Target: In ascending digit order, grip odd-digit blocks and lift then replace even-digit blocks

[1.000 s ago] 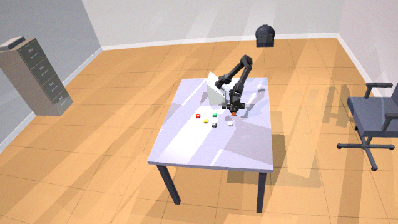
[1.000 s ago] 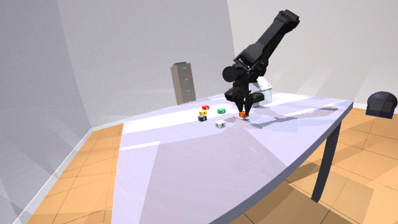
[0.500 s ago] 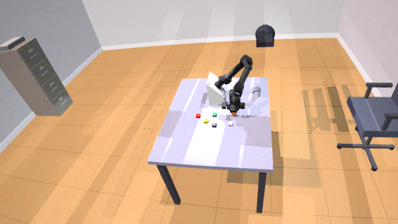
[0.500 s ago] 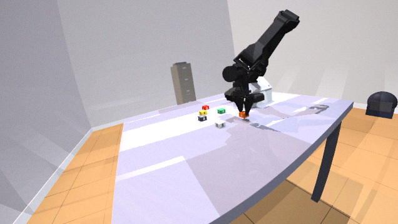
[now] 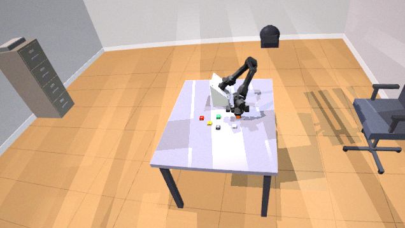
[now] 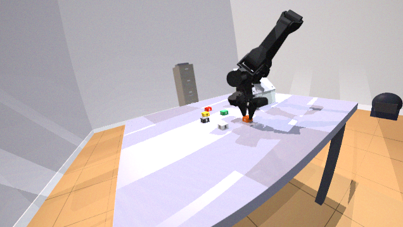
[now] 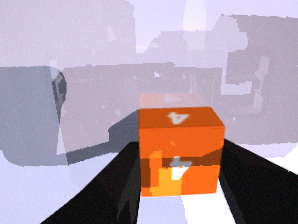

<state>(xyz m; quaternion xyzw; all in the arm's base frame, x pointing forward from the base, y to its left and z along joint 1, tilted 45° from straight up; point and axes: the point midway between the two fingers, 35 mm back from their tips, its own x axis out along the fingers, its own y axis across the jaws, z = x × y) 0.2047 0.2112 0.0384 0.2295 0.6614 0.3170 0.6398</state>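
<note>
Twice braced, clamped by the gripper [image 5: 238, 114] [image 6: 247, 117] [image 7: 180, 150] around the orange block [image 5: 238, 116] [image 6: 247, 119] [image 7: 180, 140], squarely between the fingertips, presumably for the small straight lift and same-spot return owed to an even 4.

And there's the black arm [image 5: 251, 65] [image 6: 269, 44], folded high at its elbow, forearm sloping down to a wrist [image 5: 239, 100] [image 6: 245, 89] that points straight at the table, and the gripper [image 5: 238, 116] [image 6: 247, 118] [image 7: 177, 149] is right down low, fingers drawn in, one on each side, clamped firmly on the orange block [image 5: 238, 116] [image 6: 247, 119] [image 7: 180, 145]
</note>
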